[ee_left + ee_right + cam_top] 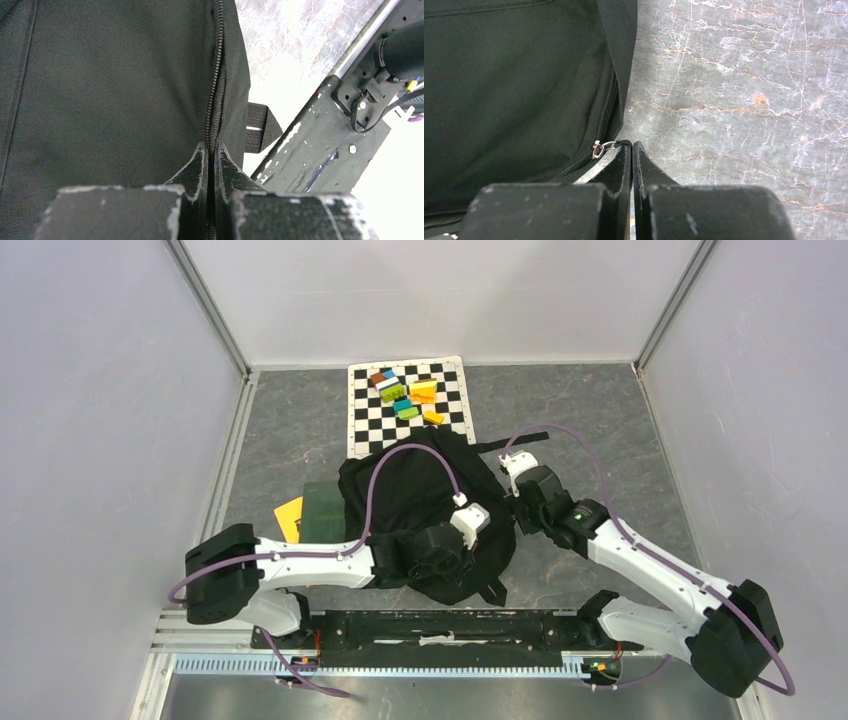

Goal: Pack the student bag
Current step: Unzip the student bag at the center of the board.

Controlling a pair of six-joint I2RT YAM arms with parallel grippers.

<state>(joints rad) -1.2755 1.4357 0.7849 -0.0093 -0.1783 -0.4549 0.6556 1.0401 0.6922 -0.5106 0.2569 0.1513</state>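
Where the grey marbled table [620, 430] lies between the two arms, the student bag [420, 495], soft black fabric, sits slumped near its middle, just in front of a black-and-white checkered mat [365, 420] that carries a cluster of small coloured blocks [408, 395]. Item, left of the bag: a dark green notebook [322, 510], touching or partly under the bag's edge, with an orange notebook [290, 517] showing beyond it. Item, left gripper [211, 146]: set on the near part of the bag, jaws clenched on the bag along the zip [216, 75], whose teeth run straight down into the narrow gap between the fingers; a short black webbing strap [260, 127] sticks out from the bag's edge beside it. Item, right gripper [632, 144]: at the bag's right edge, low over the table, jaws pressed together on the zip pull [599, 148], its silver ring just outside the tips and its black tab leading in between them. Item, black mounting bar [440, 625]: along the near edge, spanning both arm bases.
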